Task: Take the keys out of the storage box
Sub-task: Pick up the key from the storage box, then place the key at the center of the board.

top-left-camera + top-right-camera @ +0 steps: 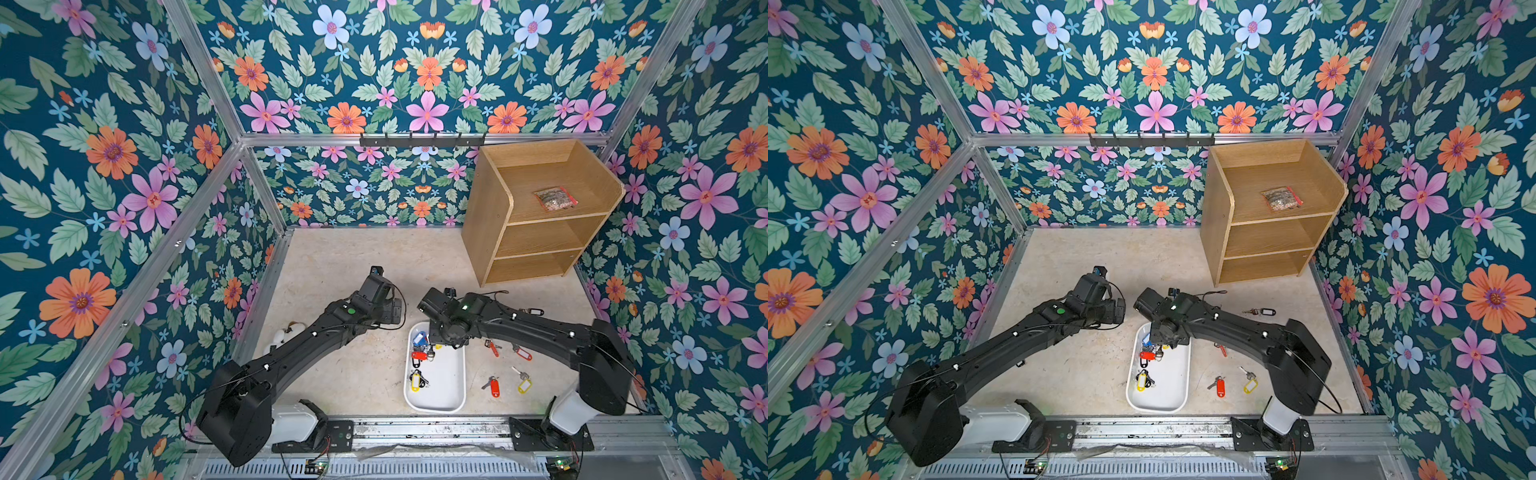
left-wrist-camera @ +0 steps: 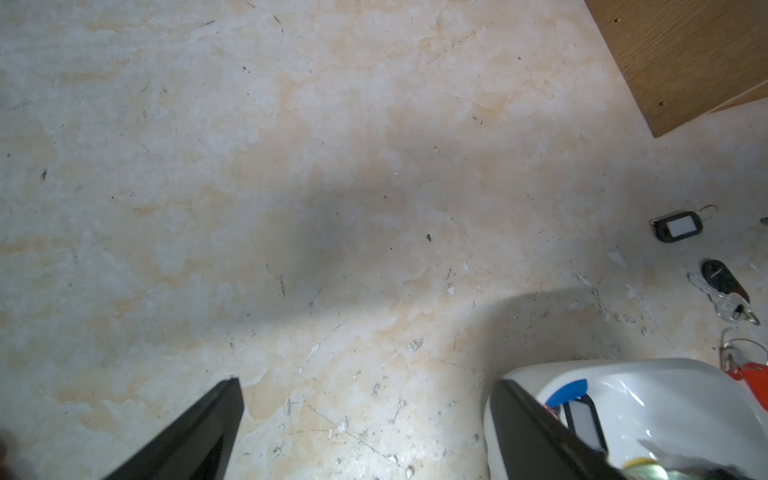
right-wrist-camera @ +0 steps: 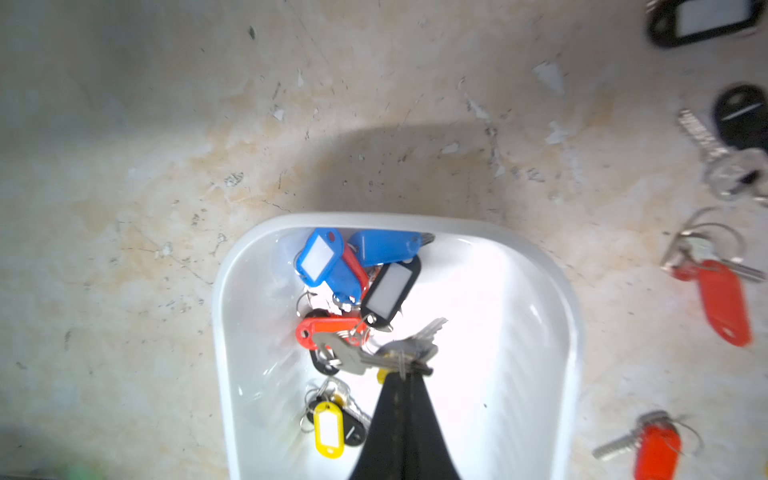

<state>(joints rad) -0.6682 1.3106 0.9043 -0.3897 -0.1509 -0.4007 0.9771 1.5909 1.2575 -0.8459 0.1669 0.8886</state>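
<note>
Robot lab cell, dressed up to pass for a home. Boxed in by a bare aluminium frame [image 1: 124, 320], with floral wallpaper [image 1: 428, 66] over every panel between the struts. Left arm [image 1: 299, 345] and right arm [image 1: 532, 328], both black, bolted to a metal rail [image 1: 436, 428] along the near edge of the worktop [image 1: 365, 257], with loose wires and lit circuit boards [image 1: 316, 465] below. Homely props only: wooden shelf [image 1: 490, 216] in the far right corner, hook rack [image 1: 419, 141] on the back strut. Scuffed, flaking surface underfoot.
</note>
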